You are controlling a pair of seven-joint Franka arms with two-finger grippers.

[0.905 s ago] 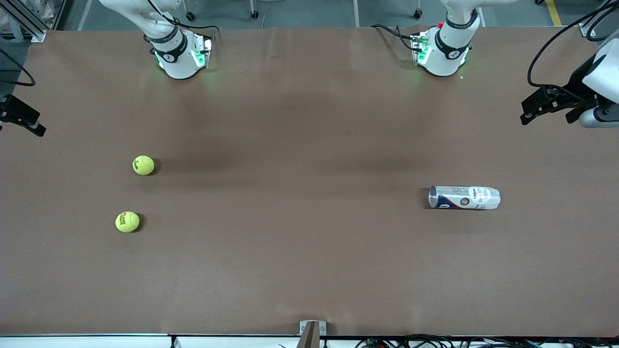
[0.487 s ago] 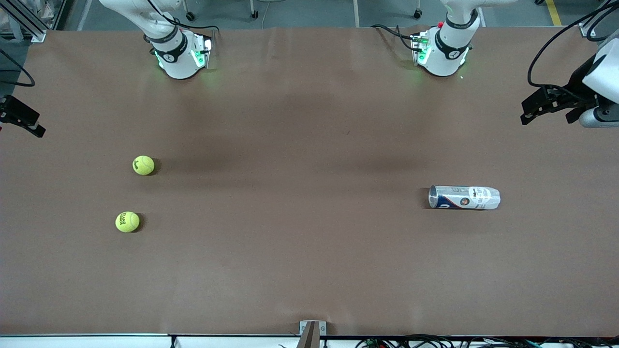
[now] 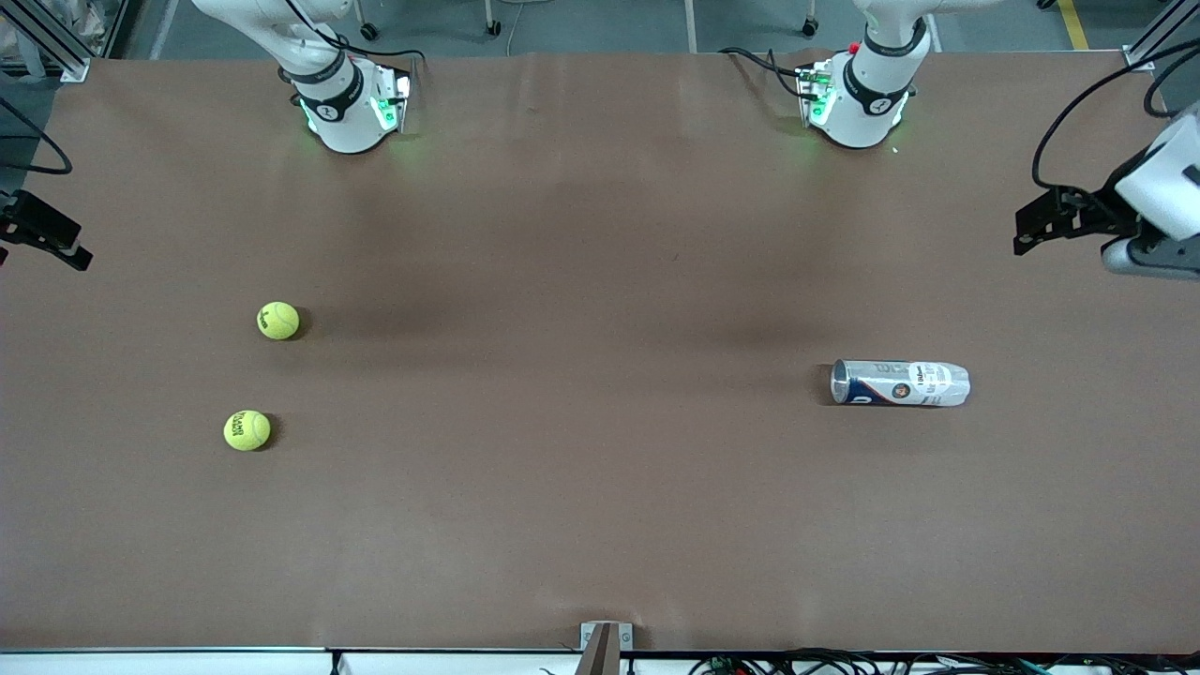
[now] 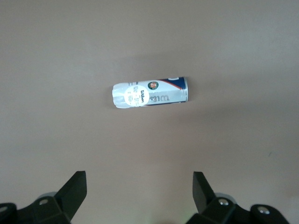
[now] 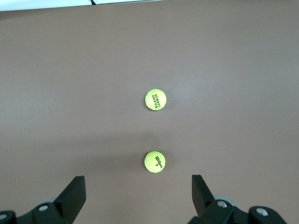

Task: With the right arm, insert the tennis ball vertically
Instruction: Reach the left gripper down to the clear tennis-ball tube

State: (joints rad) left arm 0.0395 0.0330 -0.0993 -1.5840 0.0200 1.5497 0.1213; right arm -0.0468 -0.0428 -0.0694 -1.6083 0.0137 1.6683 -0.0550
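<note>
Two yellow-green tennis balls lie on the brown table toward the right arm's end: one (image 3: 277, 320) (image 5: 154, 162) marked Wilson, and one (image 3: 247, 430) (image 5: 155, 99) nearer the front camera. A clear ball can (image 3: 900, 382) (image 4: 149, 95) with a white label and a blue band lies on its side toward the left arm's end, its silver rim facing the balls. My right gripper (image 3: 52, 244) (image 5: 138, 189) is open and empty, high over the table's edge beside the balls. My left gripper (image 3: 1031, 225) (image 4: 139, 186) is open and empty, high over the table's other end beside the can.
The two arm bases (image 3: 342, 108) (image 3: 858, 98) stand along the table's edge farthest from the front camera. A small metal bracket (image 3: 606, 642) sits at the middle of the edge nearest the camera. Bare brown tabletop (image 3: 581, 375) lies between balls and can.
My left gripper has shifted slightly over its end of the table. My right gripper has barely moved. The balls and the can lie as before.
</note>
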